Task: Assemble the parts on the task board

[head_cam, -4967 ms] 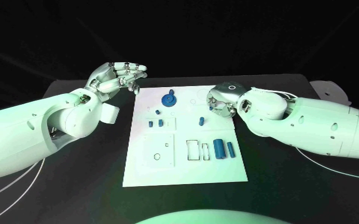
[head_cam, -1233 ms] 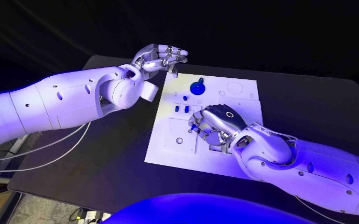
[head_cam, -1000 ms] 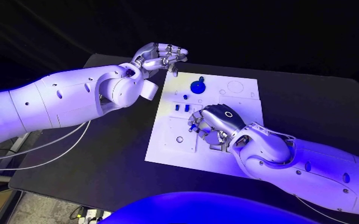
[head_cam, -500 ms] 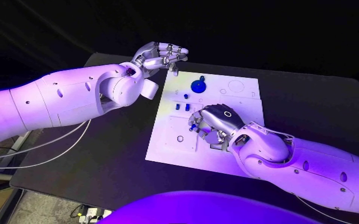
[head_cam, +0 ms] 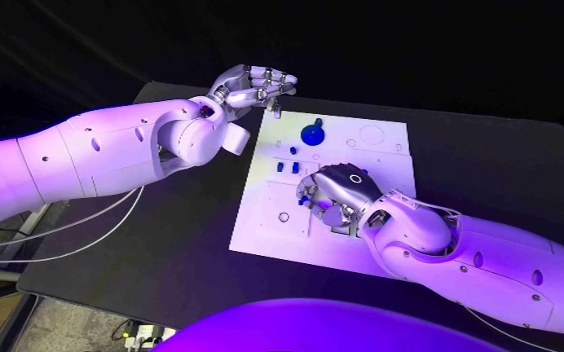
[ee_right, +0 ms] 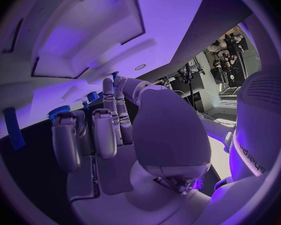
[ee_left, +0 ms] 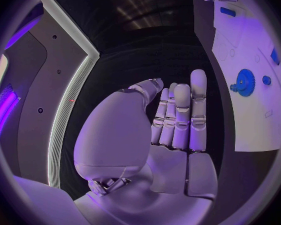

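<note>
The white task board (head_cam: 265, 223) lies in the middle of the black table. A blue gear (head_cam: 311, 134) stands near its far edge, and two small blue parts (head_cam: 286, 168) stand closer to the middle. My right hand (head_cam: 341, 197) rests low over the board's middle, fingers curled down. A small blue part (head_cam: 303, 201) shows at its fingertips (ee_right: 109, 92), where blue pieces (ee_right: 92, 96) peek out; whether one is gripped is hidden. My left hand (head_cam: 253, 87) hovers off the board's far left corner, fingers (ee_left: 181, 115) loosely extended, apart from the thumb, with nothing seen in them.
The left wrist view shows the board (ee_left: 253, 115) with the blue gear (ee_left: 243, 81) and a small blue part (ee_left: 266, 80) beside it. Bare black table (head_cam: 176, 230) lies to the left of the board and beyond its right edge.
Compared with five seconds ago, my right hand has come from the board's far right part to its middle. Over the last second both hands have barely moved.
</note>
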`<control>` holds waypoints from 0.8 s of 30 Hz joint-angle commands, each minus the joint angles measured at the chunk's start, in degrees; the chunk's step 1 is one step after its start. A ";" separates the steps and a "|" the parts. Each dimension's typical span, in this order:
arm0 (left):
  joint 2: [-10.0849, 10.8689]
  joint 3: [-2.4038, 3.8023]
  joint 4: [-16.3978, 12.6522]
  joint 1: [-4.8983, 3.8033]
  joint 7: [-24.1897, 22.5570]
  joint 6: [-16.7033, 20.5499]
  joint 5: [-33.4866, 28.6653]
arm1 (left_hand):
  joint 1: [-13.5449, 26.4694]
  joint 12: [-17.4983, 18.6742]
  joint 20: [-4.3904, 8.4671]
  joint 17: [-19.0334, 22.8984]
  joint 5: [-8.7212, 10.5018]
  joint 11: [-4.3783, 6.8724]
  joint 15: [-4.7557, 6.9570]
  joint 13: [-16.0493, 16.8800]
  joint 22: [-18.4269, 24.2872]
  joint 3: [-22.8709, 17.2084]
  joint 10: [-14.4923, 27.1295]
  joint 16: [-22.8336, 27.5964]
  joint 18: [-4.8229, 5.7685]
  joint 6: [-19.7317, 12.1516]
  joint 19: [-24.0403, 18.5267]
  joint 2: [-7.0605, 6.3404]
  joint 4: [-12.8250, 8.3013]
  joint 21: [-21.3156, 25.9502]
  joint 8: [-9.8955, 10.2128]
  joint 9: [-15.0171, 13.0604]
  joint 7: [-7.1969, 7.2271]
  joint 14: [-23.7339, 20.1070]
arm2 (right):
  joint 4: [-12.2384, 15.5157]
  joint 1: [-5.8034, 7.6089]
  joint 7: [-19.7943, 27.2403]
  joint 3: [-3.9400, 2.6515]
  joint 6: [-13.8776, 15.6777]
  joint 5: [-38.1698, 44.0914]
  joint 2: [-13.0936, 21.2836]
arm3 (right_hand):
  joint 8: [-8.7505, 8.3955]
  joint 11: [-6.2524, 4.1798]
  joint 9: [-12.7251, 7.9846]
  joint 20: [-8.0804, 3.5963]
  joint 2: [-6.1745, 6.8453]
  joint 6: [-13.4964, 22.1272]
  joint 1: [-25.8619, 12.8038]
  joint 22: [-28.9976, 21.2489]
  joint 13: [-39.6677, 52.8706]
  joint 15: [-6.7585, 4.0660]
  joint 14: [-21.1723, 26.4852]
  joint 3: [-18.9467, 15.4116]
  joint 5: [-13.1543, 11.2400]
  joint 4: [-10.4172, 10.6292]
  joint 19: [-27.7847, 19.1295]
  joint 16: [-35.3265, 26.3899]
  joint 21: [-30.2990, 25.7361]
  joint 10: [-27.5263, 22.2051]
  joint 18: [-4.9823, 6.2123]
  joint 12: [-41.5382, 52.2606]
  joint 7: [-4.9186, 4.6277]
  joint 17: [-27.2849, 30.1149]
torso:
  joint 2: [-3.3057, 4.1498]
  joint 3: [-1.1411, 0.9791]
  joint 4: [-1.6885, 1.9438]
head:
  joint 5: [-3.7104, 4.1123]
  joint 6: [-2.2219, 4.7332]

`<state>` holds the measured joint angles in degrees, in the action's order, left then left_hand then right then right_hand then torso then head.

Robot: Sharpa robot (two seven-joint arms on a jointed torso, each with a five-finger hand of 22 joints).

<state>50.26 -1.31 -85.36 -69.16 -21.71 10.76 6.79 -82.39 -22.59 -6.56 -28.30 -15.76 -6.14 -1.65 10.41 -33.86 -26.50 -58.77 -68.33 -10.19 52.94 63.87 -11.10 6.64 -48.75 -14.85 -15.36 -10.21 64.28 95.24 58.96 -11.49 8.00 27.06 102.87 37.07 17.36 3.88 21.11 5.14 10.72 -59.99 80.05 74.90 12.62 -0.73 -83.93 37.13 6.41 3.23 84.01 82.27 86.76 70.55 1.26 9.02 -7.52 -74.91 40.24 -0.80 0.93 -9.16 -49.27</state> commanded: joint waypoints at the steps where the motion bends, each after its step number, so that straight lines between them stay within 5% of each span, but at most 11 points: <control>1: -0.03 0.04 -0.12 -0.07 -0.21 -0.47 -0.28 | 0.76 -0.17 -0.03 0.05 0.15 -0.08 -0.08 0.05 0.07 -0.22 0.30 0.33 -0.36 -0.47 -0.34 -0.01 0.13 0.21 -0.29 -0.06 -0.09 -0.48 | -0.17 -0.14 -1.52 0.17 -2.72 1.87 -0.22 | 0.29 -0.39 -0.02 -0.22 -0.12 -0.09 -0.36 13.48 0.04 -0.21 -3.25 -0.13 -0.29 -0.25 4.60 0.12 -0.32 -0.18 -0.42 -0.33 -0.05 -1.85 | 0.04 0.00 -0.03 | 0.03 -0.11; 17: 0.05 0.04 -0.13 -0.07 0.14 -0.47 -0.28 | 0.76 -0.35 -0.04 0.11 0.18 -0.03 -0.07 0.12 0.11 -0.25 0.38 0.31 -0.37 -0.49 -0.35 0.02 0.09 0.28 -0.35 -0.10 -0.04 -0.50 | -0.03 -0.13 -2.00 0.35 -4.13 2.55 -0.88 | -0.17 -0.25 -0.04 -0.16 0.49 0.48 -1.67 13.27 0.02 -0.11 -3.15 -0.50 -1.02 -0.17 4.42 -0.11 -0.81 -0.48 -0.31 -1.06 -0.11 -1.45 | 0.02 0.00 -0.04 | 0.12 -0.17; 21: 0.12 0.04 -0.15 -0.07 0.22 -0.50 -0.28 | 0.76 -0.35 -0.04 0.11 0.18 -0.03 -0.07 0.12 0.11 -0.25 0.38 0.31 -0.37 -0.49 -0.35 0.02 0.09 0.28 -0.35 -0.10 -0.04 -0.50 | -0.10 -0.12 -2.17 0.36 -3.47 2.56 -0.75 | -1.48 0.51 -0.55 0.19 1.41 2.30 -2.88 12.96 -0.35 0.45 -3.12 -0.30 -1.37 0.19 4.14 -0.17 -1.53 -2.16 -0.15 -2.49 -0.87 -1.32 | 0.02 -0.02 -0.09 | 0.12 -0.13; 24: 0.15 0.04 -0.17 -0.07 0.25 -0.51 -0.28 | 0.76 -0.35 -0.04 0.11 0.18 -0.03 -0.07 0.12 0.11 -0.25 0.38 0.31 -0.37 -0.49 -0.35 0.02 0.09 0.28 -0.35 -0.10 -0.04 -0.50 | -0.11 -0.11 -2.24 0.36 -2.63 2.57 -0.57 | -4.03 1.70 -1.57 0.99 3.13 5.86 -4.20 11.74 -1.20 1.44 -2.83 0.00 -1.41 0.59 3.09 -0.71 -4.31 -5.20 0.45 -4.23 -1.87 -0.41 | 0.01 -0.05 -0.09 | 0.18 -0.06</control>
<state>50.44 -1.31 -85.40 -69.16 -21.35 10.76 6.77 -82.16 -22.59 -6.56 -28.24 -15.76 -6.14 -1.65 10.48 -33.80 -26.50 -58.78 -68.33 -10.20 52.93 63.87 -11.33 6.63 -48.75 -14.85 -15.42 -10.21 64.28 95.23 58.97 -13.00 8.25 25.03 104.63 36.42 13.69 5.23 19.72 5.96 13.83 -54.56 76.20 74.94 11.79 0.42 -84.03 37.14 5.20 3.57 83.99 81.67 82.68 65.83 1.28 5.10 -9.35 -74.95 40.25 -0.81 0.85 -9.04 -49.38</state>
